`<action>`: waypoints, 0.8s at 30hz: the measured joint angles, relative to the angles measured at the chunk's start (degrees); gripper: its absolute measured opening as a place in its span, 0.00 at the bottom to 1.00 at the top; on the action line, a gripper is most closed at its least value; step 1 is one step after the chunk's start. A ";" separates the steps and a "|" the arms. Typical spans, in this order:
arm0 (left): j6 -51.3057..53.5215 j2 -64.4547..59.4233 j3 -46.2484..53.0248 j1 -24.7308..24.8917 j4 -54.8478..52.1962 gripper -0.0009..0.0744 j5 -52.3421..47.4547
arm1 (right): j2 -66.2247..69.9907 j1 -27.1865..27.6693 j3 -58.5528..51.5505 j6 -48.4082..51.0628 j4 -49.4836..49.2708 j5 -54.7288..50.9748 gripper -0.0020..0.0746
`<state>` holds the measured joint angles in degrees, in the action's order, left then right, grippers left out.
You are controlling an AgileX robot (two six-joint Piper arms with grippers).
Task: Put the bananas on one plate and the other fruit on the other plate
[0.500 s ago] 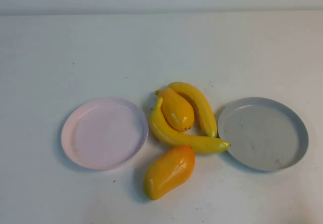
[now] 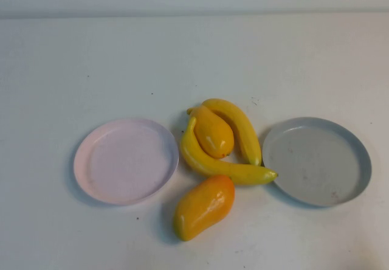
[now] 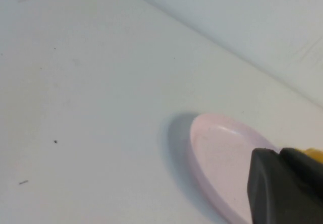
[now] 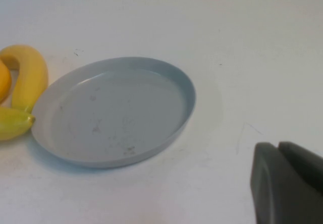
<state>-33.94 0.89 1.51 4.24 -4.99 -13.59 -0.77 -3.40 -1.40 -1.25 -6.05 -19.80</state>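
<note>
Only wrist views show left gripper (image 3: 285, 183) and right gripper (image 4: 287, 183).

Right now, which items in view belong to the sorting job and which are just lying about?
Belongs to the job:
- two bananas, between the plates
- two mango-like fruits
- grey plate, bare
- pink plate, bare
- left gripper, near the pink plate
- right gripper, near the grey plate

Lying about:
- nothing; only the white table

Left gripper (image 3: 285, 186) and right gripper (image 4: 287, 181) cut off at frame corners, finger state untellable; bananas (image 4: 22, 90) partly cropped.
</note>
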 joint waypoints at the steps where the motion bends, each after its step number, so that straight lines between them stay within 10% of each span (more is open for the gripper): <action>1: -2.34 0.00 0.00 0.00 0.00 0.01 0.68 | 0.00 0.00 0.00 0.00 0.00 0.00 0.00; 24: -8.12 0.00 -3.44 0.00 -2.54 0.01 -0.43 | 0.00 0.00 0.00 0.00 0.00 0.00 0.00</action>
<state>-42.06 0.89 -1.92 4.24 -7.53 -14.03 -0.77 -3.40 -1.40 -1.25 -6.05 -19.80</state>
